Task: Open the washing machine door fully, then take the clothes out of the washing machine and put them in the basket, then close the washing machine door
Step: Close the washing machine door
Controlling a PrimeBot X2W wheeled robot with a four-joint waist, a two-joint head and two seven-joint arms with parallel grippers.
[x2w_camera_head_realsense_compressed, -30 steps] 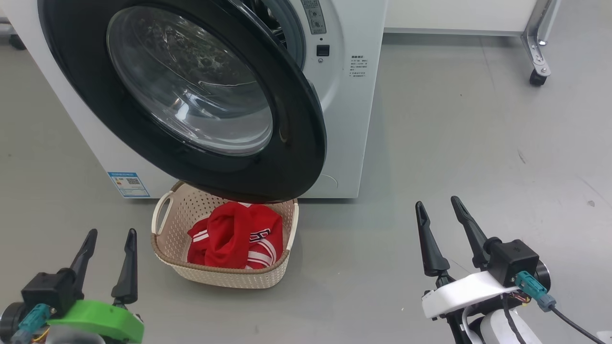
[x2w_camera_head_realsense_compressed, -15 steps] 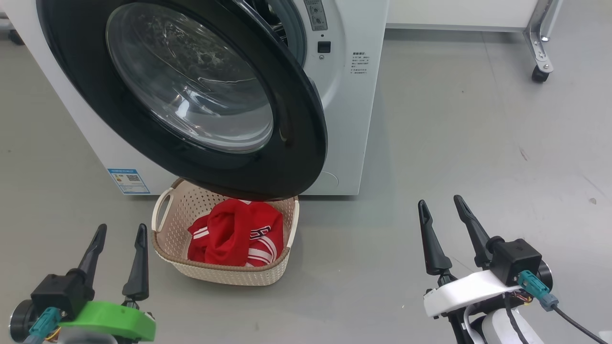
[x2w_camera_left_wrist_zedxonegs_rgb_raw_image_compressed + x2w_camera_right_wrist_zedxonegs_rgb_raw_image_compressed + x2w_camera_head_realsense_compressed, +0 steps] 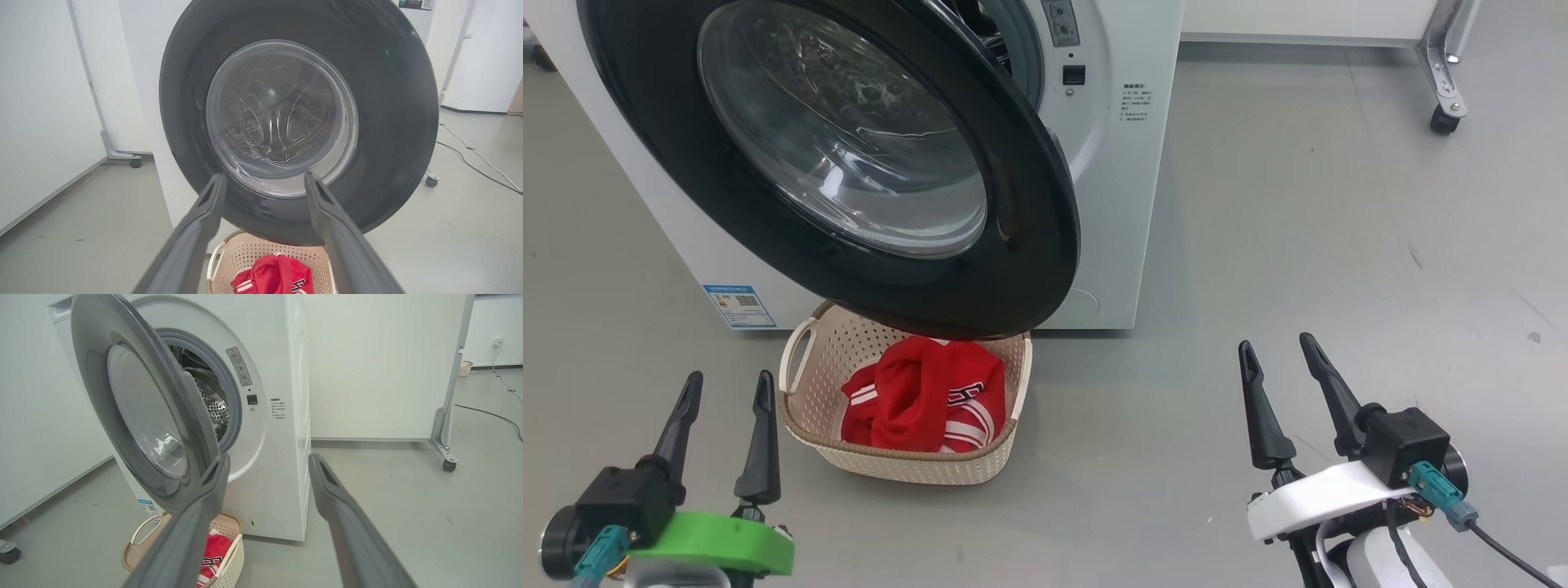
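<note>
The white washing machine [image 3: 1127, 204] [image 3: 282, 416] stands ahead with its black-rimmed door [image 3: 849, 163] [image 3: 298, 118] [image 3: 139, 416] swung partly open over the basket. The cream basket [image 3: 805, 408] [image 3: 233, 261] [image 3: 231, 559] sits on the floor under the door, holding the red clothes [image 3: 923, 396] [image 3: 278, 277] [image 3: 212, 551]. My left gripper [image 3: 729, 388] [image 3: 264, 181] is open and empty, just left of the basket. My right gripper [image 3: 1278, 347] [image 3: 269, 461] is open and empty too, well to the basket's right. Through the gap I see the steel drum [image 3: 208, 404].
A white panel on a wheeled metal foot [image 3: 1444, 90] [image 3: 445, 453] stands behind to the right. A cable [image 3: 470, 151] runs over the grey floor [image 3: 1339, 245] on the far side. White wall panels [image 3: 36, 102] close off the left.
My left gripper has risen and shifted slightly right, nearer the basket's left rim. The head view has drifted a little. The right gripper, door and clothes have stayed put.
</note>
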